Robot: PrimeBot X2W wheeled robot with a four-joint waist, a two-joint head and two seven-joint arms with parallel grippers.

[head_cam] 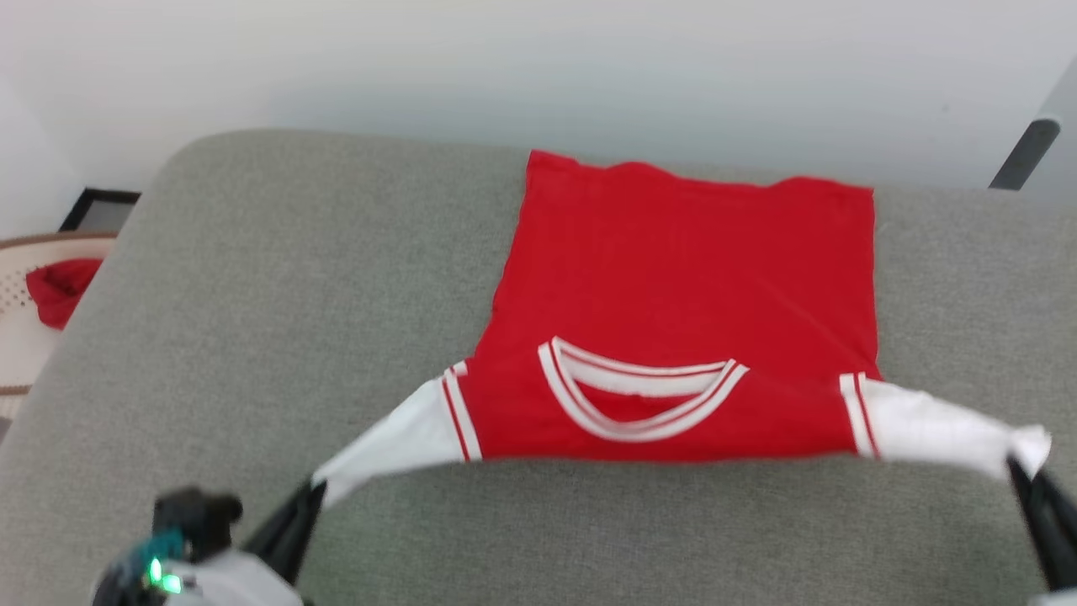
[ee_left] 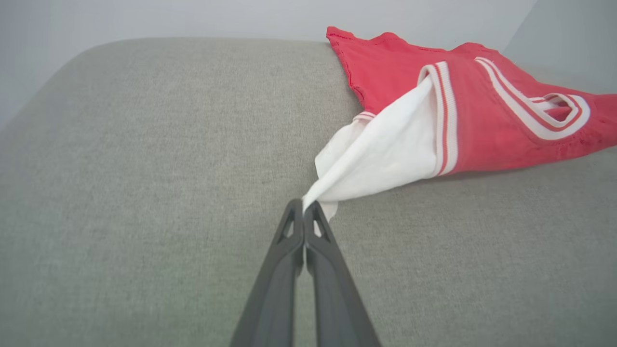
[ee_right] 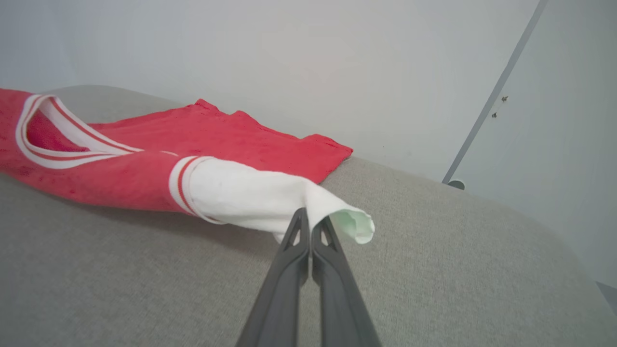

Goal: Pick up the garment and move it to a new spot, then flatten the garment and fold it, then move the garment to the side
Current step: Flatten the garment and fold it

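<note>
Far left, you've got one cream perforated basket [head_cam: 15,337] with a brown rim, cut off by the frame edge. One small crumpled plain red cloth scrap [head_cam: 59,288] sits in it. One black-framed flat object [head_cam: 99,202] is on the floor behind it.

One padded grey woven-fabric surface [head_cam: 252,337] with rounded corners and a coarse weave carries the task's thing.

There are two grippers and one garment with two sleeves.

Your left gripper [head_cam: 315,490] [ee_left: 303,205] has long dark smooth fingers. Its jaws are pressed fully together, pinching the tip of the white left sleeve [head_cam: 395,438] [ee_left: 385,154]. That sleeve is soft knit, pulled into a taut cone.

The red jersey-style shirt [head_cam: 673,269] [ee_left: 482,120] [ee_right: 217,140] lies right of centre on the grey surface. Its collar is toward you and its hem is at the far edge, by the pale wall. The body is mostly flat, with slight ripples at the hem. You can see one rounded neckline with ribbed white-and-red striped trim [head_cam: 639,431] and matching striped bands at both armholes. The near shoulder edge is stretched straight between the two sleeves, with a shadow under it.

The white right sleeve [head_cam: 925,425] [ee_right: 250,197] is rolled into a tube with its cuff end open. Your right gripper [head_cam: 1014,467] [ee_right: 311,214] has its jaws closed tight on that sleeve near the cuff.

Far right, one dark grey slanted bar [head_cam: 1026,153] stands against the wall.
</note>
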